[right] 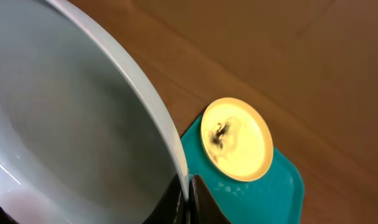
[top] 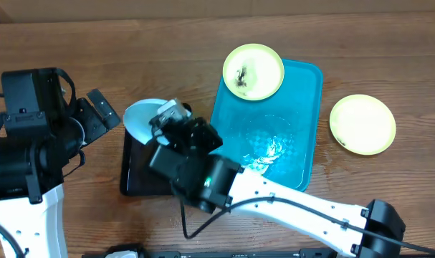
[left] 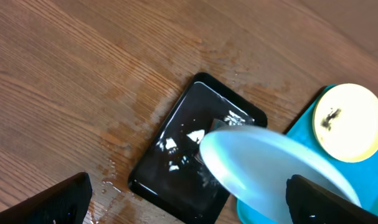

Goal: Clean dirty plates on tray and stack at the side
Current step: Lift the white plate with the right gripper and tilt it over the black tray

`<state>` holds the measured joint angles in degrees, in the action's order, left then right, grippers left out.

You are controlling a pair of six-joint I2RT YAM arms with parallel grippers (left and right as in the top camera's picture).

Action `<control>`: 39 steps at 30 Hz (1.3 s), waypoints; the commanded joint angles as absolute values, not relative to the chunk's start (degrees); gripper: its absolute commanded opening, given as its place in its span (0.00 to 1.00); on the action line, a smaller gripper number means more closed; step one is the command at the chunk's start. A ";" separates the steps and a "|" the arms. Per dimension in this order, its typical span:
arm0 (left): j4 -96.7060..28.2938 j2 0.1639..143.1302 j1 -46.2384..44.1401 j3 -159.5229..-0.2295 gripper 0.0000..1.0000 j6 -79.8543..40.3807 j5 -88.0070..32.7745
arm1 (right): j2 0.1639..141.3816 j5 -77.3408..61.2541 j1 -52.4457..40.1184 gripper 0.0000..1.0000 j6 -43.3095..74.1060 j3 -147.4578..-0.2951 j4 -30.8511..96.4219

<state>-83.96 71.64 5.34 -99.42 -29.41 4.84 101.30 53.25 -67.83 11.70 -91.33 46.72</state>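
Overhead view puts the job roughly midway. One pale yellow plate (top: 362, 124) lies on the wooden surface (top: 81, 43) right of the turquoise tray (top: 303, 93), well apart from it, and looks wiped, with no smears showing. A second, smeared yellow plate (top: 253, 72) sits at the tray's far left corner, overhanging the rim, dark marks at its centre, so it is not yet cleaned. The blue-white plate (top: 142, 118) is tilted above the small black tray (top: 138, 175), the right pincer (right: 190, 200) clenched on its rim; the face shown in the right wrist view looks free of dirt. The left pincer (top: 102, 115) is released, fingers spread wide, grasping nothing. No stack exists yet, I judge: two plates must join the one at the side. Apart from the smeared plate, the turquoise tray holds only a glinting film of water, and the black tray looks wet too.
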 commanded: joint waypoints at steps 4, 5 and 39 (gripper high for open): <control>-86.83 73.54 5.65 -99.90 1.00 -27.77 4.49 | 101.03 60.62 -70.46 0.04 11.94 -91.90 46.57; -88.31 73.73 5.65 -99.90 1.00 -27.66 4.19 | 101.03 60.60 -70.46 0.04 11.99 -91.90 46.57; -89.38 52.47 5.65 -99.85 1.00 -21.19 3.55 | 100.12 67.44 -73.08 0.04 11.75 -91.90 47.70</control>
<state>-89.23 52.51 5.34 -99.79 -22.24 3.66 101.30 64.97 -71.85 11.68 -91.33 48.05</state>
